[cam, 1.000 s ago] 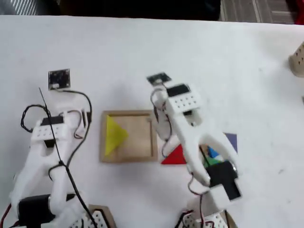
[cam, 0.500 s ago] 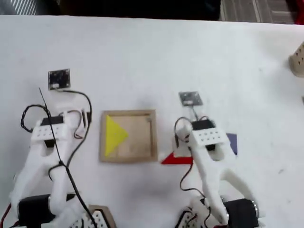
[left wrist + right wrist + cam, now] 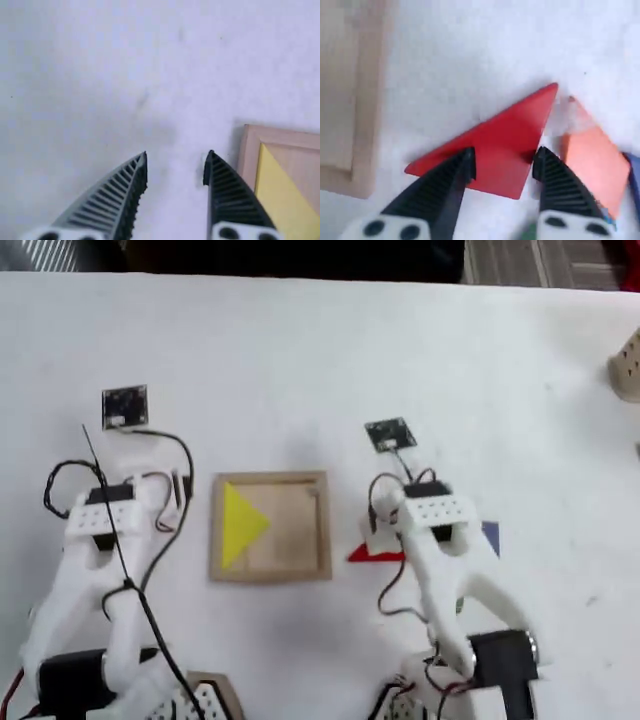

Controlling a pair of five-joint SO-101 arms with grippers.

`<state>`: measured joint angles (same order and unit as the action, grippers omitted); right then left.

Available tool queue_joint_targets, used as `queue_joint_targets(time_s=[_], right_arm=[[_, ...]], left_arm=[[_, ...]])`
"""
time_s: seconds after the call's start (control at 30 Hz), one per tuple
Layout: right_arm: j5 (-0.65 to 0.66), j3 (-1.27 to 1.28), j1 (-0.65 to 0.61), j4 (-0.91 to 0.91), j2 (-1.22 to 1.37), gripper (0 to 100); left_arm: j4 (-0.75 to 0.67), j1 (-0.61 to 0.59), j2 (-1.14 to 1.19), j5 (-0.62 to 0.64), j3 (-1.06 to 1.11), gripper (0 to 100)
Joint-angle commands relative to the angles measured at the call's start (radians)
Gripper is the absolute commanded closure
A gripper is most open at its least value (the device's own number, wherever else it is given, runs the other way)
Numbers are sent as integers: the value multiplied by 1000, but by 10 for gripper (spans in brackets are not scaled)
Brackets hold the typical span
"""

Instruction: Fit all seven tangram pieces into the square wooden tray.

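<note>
- I work over a white table (image 3: 300,350) that runs wide on every side, its top plain and matte.
- Light falls evenly on it, with soft grey shadows.
- Past its far edge lies a dark band (image 3: 300,255).
- A striped floor (image 3: 540,262) shows at the far right corner.
- A beige block (image 3: 626,365) with holes sits at the right edge.

Yellow triangle (image 3: 240,523) in wooden tray (image 3: 292,536), red triangle (image 3: 366,555) just beside it, partly under right arm (image 3: 445,560)
</note>
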<state>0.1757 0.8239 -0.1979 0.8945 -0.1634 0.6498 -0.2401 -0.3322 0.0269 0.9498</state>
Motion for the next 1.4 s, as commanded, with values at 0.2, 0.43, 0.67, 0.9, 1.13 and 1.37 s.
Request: queue_joint_targets(time_s=[0.2, 0.43, 0.67, 0.9, 1.13, 1.37], right_arm=[[6, -229, 35, 114, 85, 811], [-404, -230, 24, 205, 44, 811], [-512, -175, -19, 39, 136, 808], [-539, -370, -33, 145, 308, 807], [-529, -496, -51, 232, 395, 773], [-448, -543, -77, 311, 423, 690]], left_arm=[[-17, 12, -10, -6, -6, 801], [-17, 12, -10, -6, -6, 801], [-14, 12, -10, -8, -6, 801], [-14, 13, -10, -8, -6, 801], [-14, 13, -10, -8, -8, 801], [-14, 13, -10, -8, -8, 801]])
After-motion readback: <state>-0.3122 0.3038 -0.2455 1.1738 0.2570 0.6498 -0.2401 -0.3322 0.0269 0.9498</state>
